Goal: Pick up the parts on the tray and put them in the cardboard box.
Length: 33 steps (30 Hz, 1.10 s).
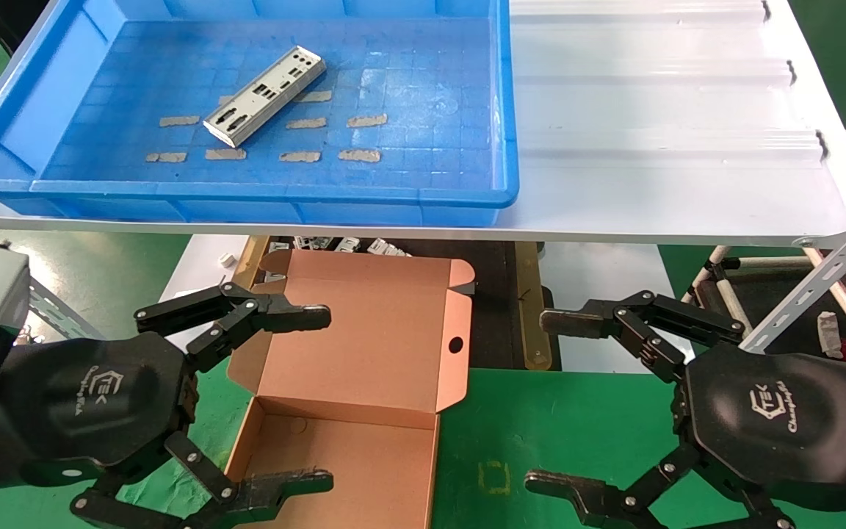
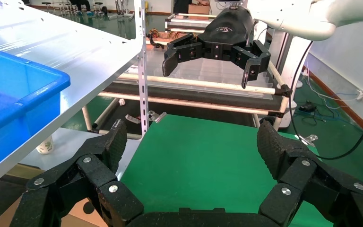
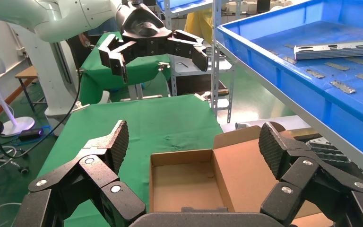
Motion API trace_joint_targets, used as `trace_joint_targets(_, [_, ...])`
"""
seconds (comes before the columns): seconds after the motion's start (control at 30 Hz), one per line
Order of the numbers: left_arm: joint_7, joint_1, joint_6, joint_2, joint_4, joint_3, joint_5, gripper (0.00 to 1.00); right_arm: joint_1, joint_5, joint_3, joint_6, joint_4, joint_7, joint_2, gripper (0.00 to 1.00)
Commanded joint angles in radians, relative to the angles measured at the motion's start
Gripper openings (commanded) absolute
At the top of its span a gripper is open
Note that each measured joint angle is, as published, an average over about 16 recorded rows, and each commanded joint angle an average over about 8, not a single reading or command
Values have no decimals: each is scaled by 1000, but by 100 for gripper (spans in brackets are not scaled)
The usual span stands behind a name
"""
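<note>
One part [image 1: 264, 95], a long silvery plate with small cut-outs, lies diagonally on the grid floor of the blue tray [image 1: 393, 202] in the upper left of the head view, resting among tan tape strips [image 1: 366, 120] stuck to that floor; no other plate is visible in the tray. The tray sits on the left portion of a white ribbed shelf [image 1: 658, 147] that spans the top of the frame. Below the shelf's front edge, at lower centre, the cardboard box [image 1: 364, 353] stands open on a green table [image 1: 555, 426], its lid folded back toward the shelf and a side flap with a round hole on the frame's right side of the lid. The box interior that shows holds nothing. The left gripper [image 1: 320, 400] occupies the lower left of the frame, level with the box's left edge, its jaws spread wide and holding nothing. The right gripper [image 1: 551, 404] occupies the lower right, over the green table and apart from the box, jaws likewise spread wide and empty. In the right wrist view the part [image 3: 338, 49] appears at upper right inside the tray, and the open box [image 3: 208, 179] lies between the spread fingers [image 3: 116, 144].
</note>
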<state>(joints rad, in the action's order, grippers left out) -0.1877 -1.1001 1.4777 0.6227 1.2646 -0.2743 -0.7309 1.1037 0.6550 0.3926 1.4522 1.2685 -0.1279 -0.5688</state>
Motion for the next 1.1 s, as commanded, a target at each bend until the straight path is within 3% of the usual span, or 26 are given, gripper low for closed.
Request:
trace_joint_targets(0.03, [0,-1,-1,-1,0,2,2,100,0,0,0,0,0,0,0,0])
trace_joint_targets(0.27, [-16,-113,-86,57,-99,-4,-42,100,0,0,0,0,0,0,0,0])
trace_joint_targets(0.57, [-33,-337,-228,138,-328,-77,-243,100,0,0,0,0,0,0,0,0])
trace_joint_targets(0.83, [25,-523,-247,213,-561,-150,-400,100,0,0,0,0,0,0,0,0])
trace_joint_targets(1.1, [105,-660,-246,301,-809,-192,-476,99,0,0,0,0,0,0,0,0])
